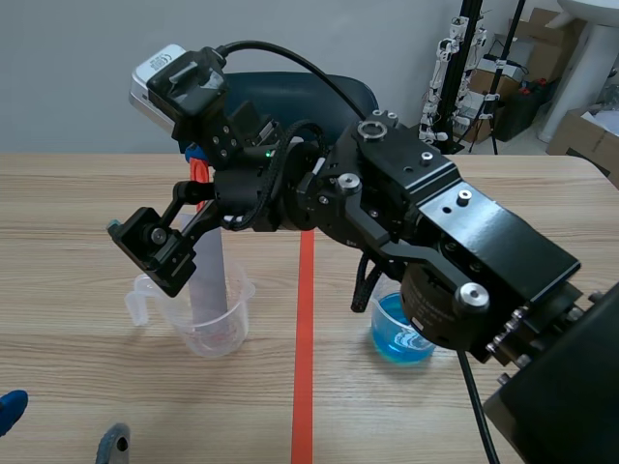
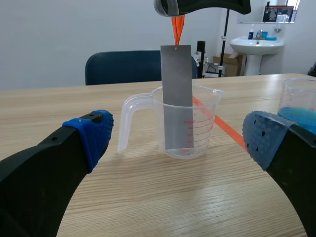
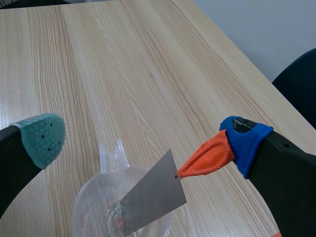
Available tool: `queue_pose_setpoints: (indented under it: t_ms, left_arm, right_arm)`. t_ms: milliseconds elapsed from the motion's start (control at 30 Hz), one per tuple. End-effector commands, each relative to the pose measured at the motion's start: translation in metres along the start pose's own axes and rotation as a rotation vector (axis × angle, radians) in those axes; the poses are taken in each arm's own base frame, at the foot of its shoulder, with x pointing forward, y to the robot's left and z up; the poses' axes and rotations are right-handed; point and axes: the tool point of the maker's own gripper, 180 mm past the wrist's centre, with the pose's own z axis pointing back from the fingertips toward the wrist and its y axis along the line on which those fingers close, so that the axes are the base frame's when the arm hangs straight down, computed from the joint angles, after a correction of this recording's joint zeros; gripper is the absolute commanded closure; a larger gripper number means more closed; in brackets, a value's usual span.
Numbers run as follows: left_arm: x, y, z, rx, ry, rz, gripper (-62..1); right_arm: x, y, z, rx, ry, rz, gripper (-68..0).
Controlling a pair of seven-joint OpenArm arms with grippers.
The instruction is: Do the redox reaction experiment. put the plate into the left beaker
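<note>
Over the beaker my right fingers gape wide, tab touching one of them; left fingers open, empty. Tab may stick, dragging plate out.

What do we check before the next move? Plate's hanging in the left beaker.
1. Metal plate lower end inside the left beaker: ok.
2. Plate touching the beaker bottom: cannot tell.
3. Plate released: not ok. The right hand has its fingers wide apart, but the orange strap clings to its blue pad and the plate hangs from it.
4. Left beaker upright on the table: ok.
5. Left hand open and short of the beaker, not touching it: ok.
6. Right beaker upright, blue liquid inside: ok.
</note>
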Motion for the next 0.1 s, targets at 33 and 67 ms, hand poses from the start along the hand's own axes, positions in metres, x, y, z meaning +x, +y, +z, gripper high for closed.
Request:
queue_pose_setpoints:
  t_ms: [33, 67]
  left_arm:
    - [0.0064, 0.0043, -0.0027, 0.000, -0.029, -0.013, -55.1]
    - [0.0064, 0.0043, -0.0027, 0.000, -0.029, -0.013, -55.1]
  right_arm:
    - [0.0190, -0.0083, 0.0007, -0.012, -0.049, 0.022, -67.9]
    - [0.0188, -0.0082, 0.0007, -0.011, -0.048, 0.021, -67.9]
